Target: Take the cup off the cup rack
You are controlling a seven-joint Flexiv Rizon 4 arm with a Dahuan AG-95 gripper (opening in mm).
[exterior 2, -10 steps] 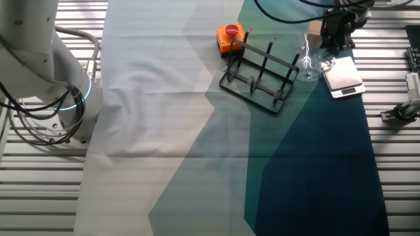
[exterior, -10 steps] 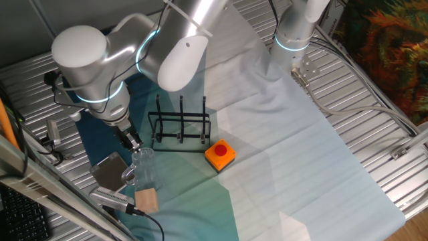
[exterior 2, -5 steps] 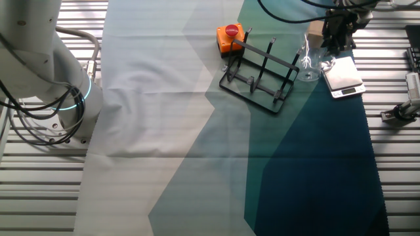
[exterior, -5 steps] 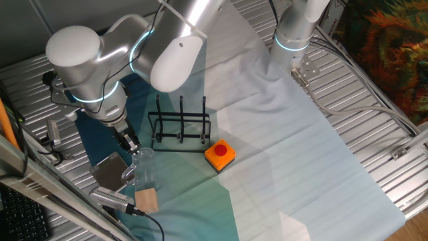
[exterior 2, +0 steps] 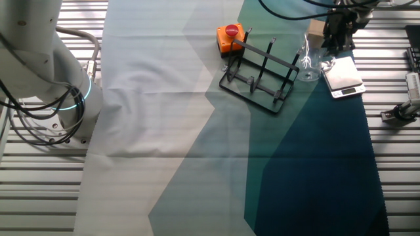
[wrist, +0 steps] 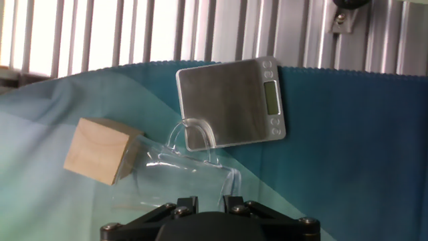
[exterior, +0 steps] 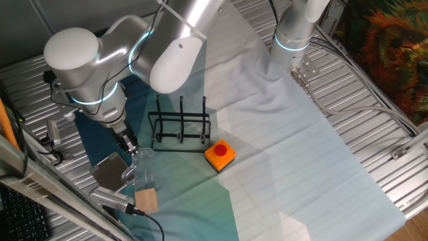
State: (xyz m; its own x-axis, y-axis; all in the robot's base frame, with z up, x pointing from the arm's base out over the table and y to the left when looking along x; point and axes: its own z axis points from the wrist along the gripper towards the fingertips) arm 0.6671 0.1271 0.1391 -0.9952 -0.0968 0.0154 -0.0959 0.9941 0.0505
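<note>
We see the clear see-through glass cup [exterior: 143,167] lying on its side on the desk just below our pincer [exterior: 131,144], off the black thin-wire cup rack [exterior: 179,128] beside it. We cannot tell the pincer's opening. No writing is legible.

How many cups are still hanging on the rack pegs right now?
0. The cup rack has bare pegs in both fixed views. The only cup lies on its side on the cloth beside the rack, under the gripper, near the scale and wooden block.
</note>
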